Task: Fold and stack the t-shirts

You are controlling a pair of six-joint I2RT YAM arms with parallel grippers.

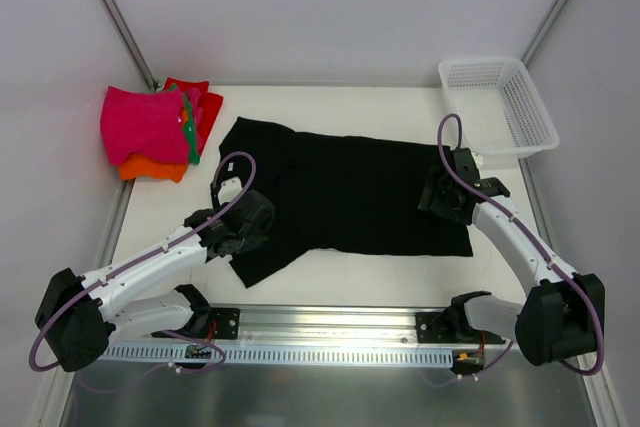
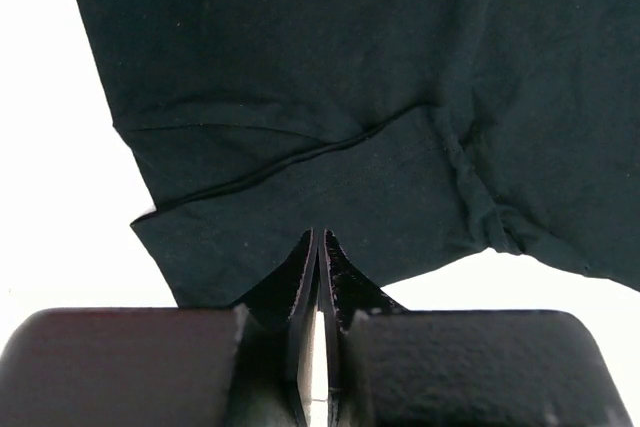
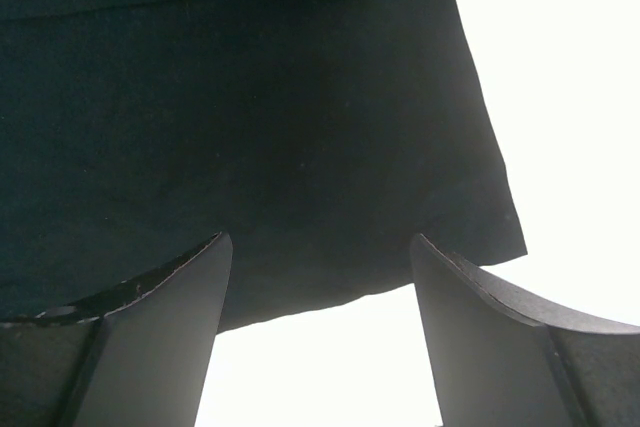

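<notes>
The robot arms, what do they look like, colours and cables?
The left arm and right arm have white links, bulky black joints and a looping purple cable each. The left gripper and right gripper have black tapered fingers.

Pink tee point(image 1: 145, 125) is hiding most of orange tee point(image 1: 152, 169), red tee point(image 1: 205, 107) & green tee point(image 1: 189, 139); wrist cams are cropping black tee point(image 1: 350, 192) at edges.

Left arm point(image 1: 150, 262) reaching forward, jaws pressed together, right arm point(image 1: 520, 237) reaching forward, jaws spread wide
</notes>
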